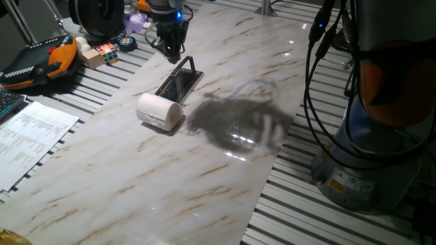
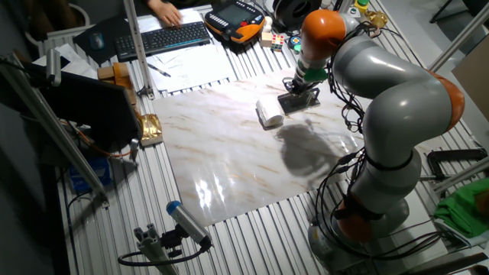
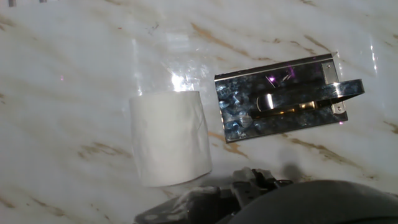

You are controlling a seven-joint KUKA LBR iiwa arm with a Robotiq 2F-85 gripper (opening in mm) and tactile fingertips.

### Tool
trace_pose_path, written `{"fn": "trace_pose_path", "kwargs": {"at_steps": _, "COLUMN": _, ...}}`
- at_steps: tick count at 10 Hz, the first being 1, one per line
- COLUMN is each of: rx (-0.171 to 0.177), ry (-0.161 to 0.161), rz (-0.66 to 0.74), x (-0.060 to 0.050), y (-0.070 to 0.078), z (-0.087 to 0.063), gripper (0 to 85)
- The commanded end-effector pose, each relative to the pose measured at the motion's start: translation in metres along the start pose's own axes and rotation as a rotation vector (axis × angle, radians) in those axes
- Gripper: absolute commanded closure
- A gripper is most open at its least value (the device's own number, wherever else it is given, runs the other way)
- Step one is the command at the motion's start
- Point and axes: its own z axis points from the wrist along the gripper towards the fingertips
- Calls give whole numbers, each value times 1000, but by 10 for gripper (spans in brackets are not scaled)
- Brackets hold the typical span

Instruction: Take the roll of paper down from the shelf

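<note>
Gripper [image 1: 171,46] hangs above the shelf's [image 1: 179,82] far end, holding nothing; I cannot tell whether its fingers are spread. Roll of paper [image 1: 159,111] lies on its side on the marble tabletop [image 1: 204,170], just beside the shelf's near end.

No text, brand name or number is showing clearly enough to be read in any view. Printed sheets of paper [image 1: 30,136] are lying off the table's left edge in one fixed view, their lines of type too small to make out. A yellow warning label [image 1: 338,182] is sitting on the robot's base [image 1: 354,170], its wording blurred. A keyboard [image 2: 162,38] is lying beyond the table's far edge in the other fixed view, its key legends illegible.
</note>
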Motion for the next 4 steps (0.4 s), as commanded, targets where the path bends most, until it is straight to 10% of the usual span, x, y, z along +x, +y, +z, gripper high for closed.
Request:
{"fn": "trace_pose_path", "kwargs": {"at_steps": 1, "rx": 0, "ry": 0, "rz": 0, "x": 0, "y": -1, "z": 0, "gripper": 843}}
{"fn": "trace_pose_path", "kwargs": {"at_steps": 4, "rx": -2, "ry": 0, "rz": -4, "x": -1, "y": -2, "z": 1, "gripper": 843}}
